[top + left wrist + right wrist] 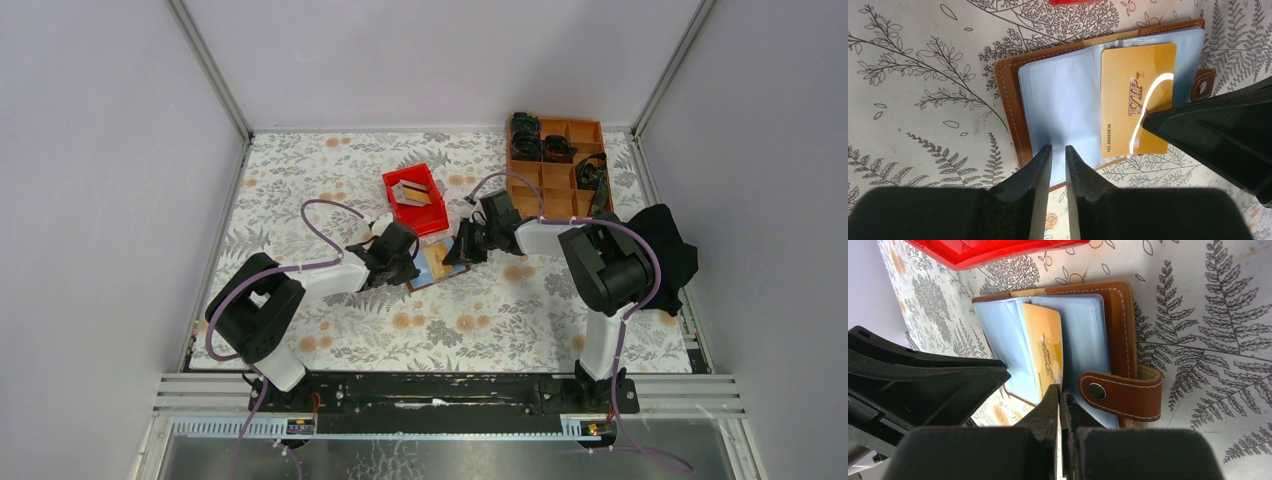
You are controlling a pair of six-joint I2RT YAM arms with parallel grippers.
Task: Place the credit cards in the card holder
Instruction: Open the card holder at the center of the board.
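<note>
Right hand [1060, 390] pinched the gold card [1045, 347] by its edge, over the snap-tab page of the open card holder [1120, 325] on the surface [1198, 300]. Left hand [1058, 152], fingers almost pressed together, sat at the holder's edge away from the tab. Insertion seemed to call for sliding the card flat into a clear pocket while steadying the holder.

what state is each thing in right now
wallet, open, lying flat
gold card, over the wallet's clear pockets, pinched at one edge
right gripper, shut on gold card
left gripper, nearly shut at the wallet's edge, grip unclear
red bin, upright, grey card inside
tray, dark items in some compartments
</note>
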